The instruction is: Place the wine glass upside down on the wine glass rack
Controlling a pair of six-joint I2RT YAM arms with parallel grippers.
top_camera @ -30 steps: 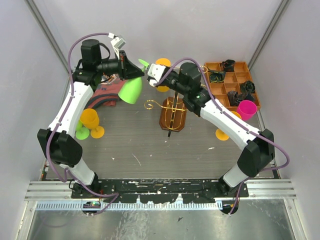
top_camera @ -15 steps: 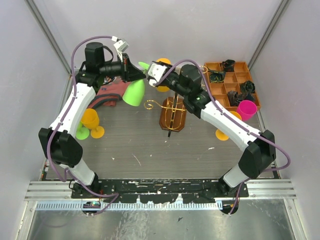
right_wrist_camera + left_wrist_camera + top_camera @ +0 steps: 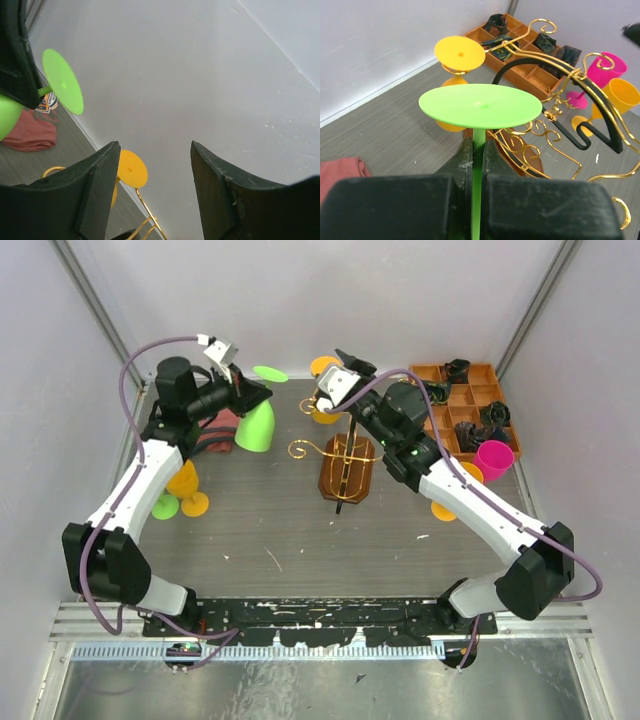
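Grips the green wine glass [image 3: 480,106] by its thin stem with the left gripper [image 3: 479,150], pressed tight on it just below the round foot. Holds it upside down, foot up and bowl down, slightly tilted. Places it at about 10 o'clock from the rack [image 3: 345,468], near the gold wire arms but apart from them.

Carries the right gripper [image 3: 154,146] spread wide, with nothing pinched, at about 12 o'clock from the rack and aimed toward the back wall.

Shows an orange glass [image 3: 323,412], also foot up, at roughly 11 o'clock from the rack, right by its far scrolled arm. Cannot tell whether hung on the wire or stood on the table [image 3: 260,530].

Leaves a red cloth [image 3: 215,430] at 9 o'clock from the green bowl. Puts a wooden tray [image 3: 440,418] at 2 o'clock from the rack, with a pink glass [image 3: 493,458] upright just beside the tray's near edge.
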